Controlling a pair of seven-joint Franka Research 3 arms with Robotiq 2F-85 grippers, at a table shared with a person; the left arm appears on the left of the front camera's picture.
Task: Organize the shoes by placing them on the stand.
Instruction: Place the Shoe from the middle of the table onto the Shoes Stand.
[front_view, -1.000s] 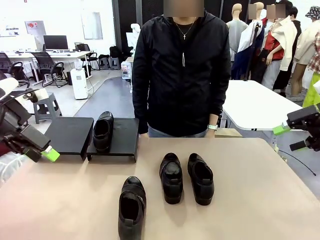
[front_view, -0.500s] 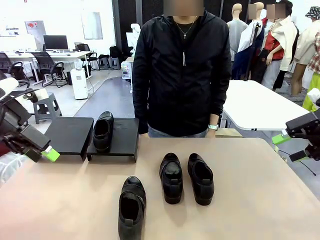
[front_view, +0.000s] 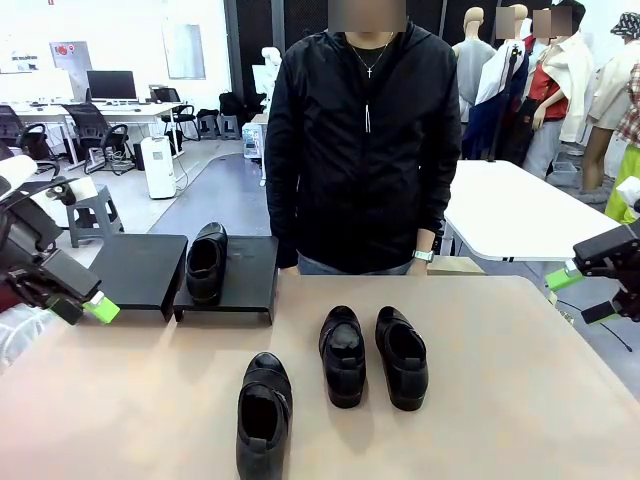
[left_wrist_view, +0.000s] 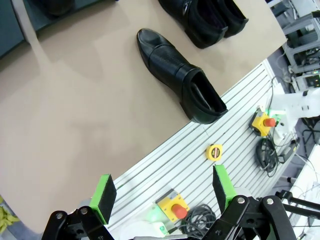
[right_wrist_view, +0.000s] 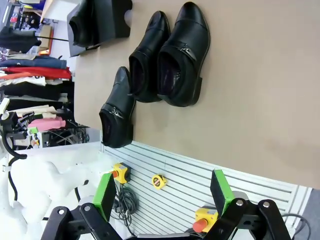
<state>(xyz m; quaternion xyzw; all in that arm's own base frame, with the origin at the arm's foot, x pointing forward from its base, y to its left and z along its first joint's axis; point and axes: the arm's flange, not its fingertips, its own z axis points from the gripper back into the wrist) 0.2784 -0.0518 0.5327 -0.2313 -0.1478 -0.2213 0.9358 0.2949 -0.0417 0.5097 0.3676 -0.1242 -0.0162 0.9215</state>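
Left hand and right hand hang released, empty. Three shoes sit on the bench, and one on the right-hand stand.

Front level, wrists overhead, shoes common

We have lowered our right gripper slightly at the frame's right edge.

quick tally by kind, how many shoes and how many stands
shoes: 4
stands: 2
total: 6
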